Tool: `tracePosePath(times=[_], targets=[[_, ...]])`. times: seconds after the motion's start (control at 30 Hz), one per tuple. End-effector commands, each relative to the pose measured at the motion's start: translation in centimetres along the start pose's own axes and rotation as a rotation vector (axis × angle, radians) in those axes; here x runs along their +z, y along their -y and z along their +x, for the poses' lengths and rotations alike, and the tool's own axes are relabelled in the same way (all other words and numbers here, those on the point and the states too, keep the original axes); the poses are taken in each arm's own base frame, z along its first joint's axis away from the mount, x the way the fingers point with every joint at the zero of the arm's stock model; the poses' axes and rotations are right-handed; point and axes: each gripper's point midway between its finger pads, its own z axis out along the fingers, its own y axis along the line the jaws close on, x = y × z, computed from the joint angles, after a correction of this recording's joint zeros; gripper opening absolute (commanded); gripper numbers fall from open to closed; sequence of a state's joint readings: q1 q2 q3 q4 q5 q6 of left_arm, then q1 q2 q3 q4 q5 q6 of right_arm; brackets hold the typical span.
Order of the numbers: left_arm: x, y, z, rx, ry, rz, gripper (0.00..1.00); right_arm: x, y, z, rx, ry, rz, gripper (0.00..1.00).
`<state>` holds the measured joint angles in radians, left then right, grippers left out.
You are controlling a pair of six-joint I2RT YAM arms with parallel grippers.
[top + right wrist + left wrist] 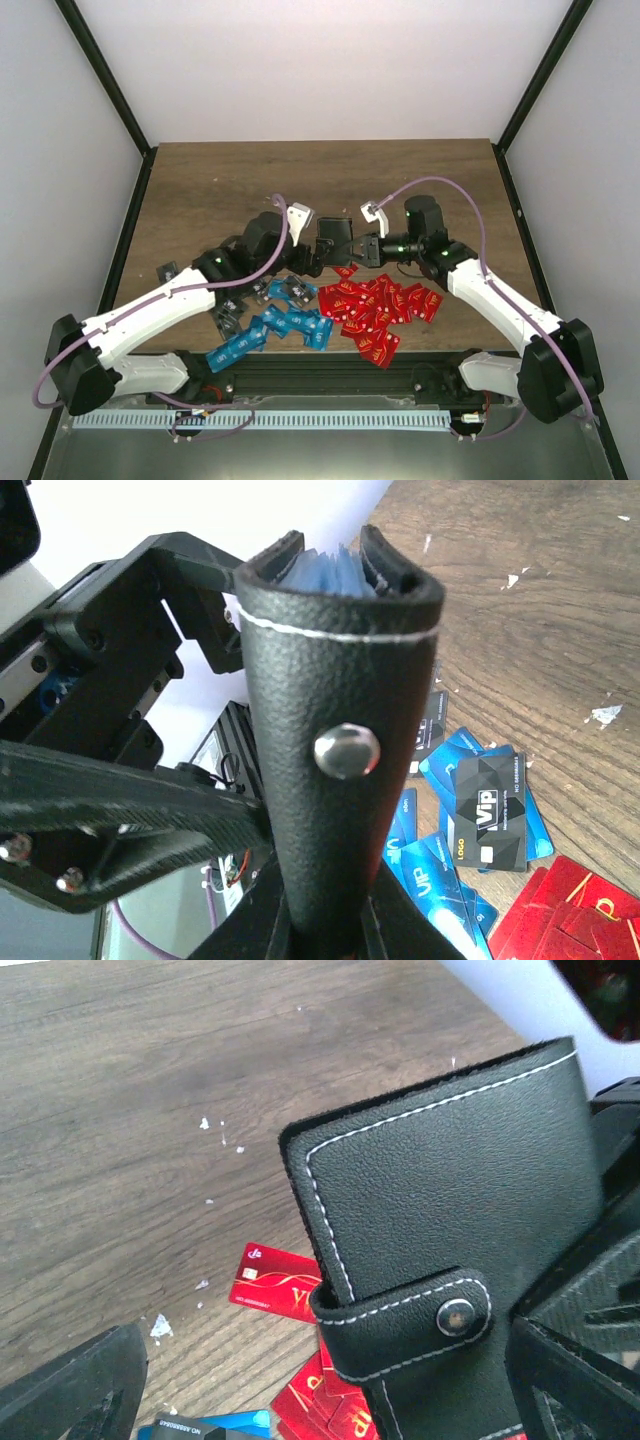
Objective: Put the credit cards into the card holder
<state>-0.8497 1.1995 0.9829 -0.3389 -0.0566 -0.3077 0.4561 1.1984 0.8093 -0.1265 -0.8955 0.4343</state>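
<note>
The black card holder (pixel 333 238) hangs above the table between both arms, its snap strap closed. My right gripper (pixel 352 249) is shut on its lower end; in the right wrist view the holder (pixel 340 680) rises from between my fingers (pixel 330 932) and shows light blue inside at the top. My left gripper (pixel 306 257) is open. In its wrist view the holder (pixel 450 1190) lies against the right finger (pixel 585 1360), apart from the left finger (pixel 70 1385). Red cards (pixel 380 305), blue cards (pixel 280 328) and dark cards (pixel 235 305) lie on the table below.
The card piles lie along the table's near edge, red on the right (pixel 580 910), blue in the middle (pixel 538 832) with a dark VIP card (pixel 490 810) on top. One dark card (pixel 168 270) lies apart at the left. Small white specks (pixel 205 1123) dot the wood.
</note>
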Motion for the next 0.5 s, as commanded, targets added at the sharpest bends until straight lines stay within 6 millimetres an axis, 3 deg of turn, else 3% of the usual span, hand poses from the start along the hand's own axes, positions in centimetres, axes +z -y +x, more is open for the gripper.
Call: tracePosePath(times=[0.0,0.13,0.33,0.47], targets=[[0.8,-0.4,-0.2,0.044,-0.001,-0.086,1.00,-0.5,-2.5,-1.5,-0.080,0.022,-0.038,0.01],[1.4,-0.1,-0.2,0.053,-0.005,-0.088,1.00,-0.7,-3.0,-1.3,-0.092,0.017,-0.051,0.01],[0.9,-3.0,-0.7,0.034,0.032,-0.263,0.98,-1.0,-3.7,-1.0,-0.105,0.008,-0.073,0.01],[0.7,-3.8,-0.9,0.049,0.034,-0.312,0.97,-1.1,-4.1,-0.9,-0.118,0.005,-0.093,0.01]])
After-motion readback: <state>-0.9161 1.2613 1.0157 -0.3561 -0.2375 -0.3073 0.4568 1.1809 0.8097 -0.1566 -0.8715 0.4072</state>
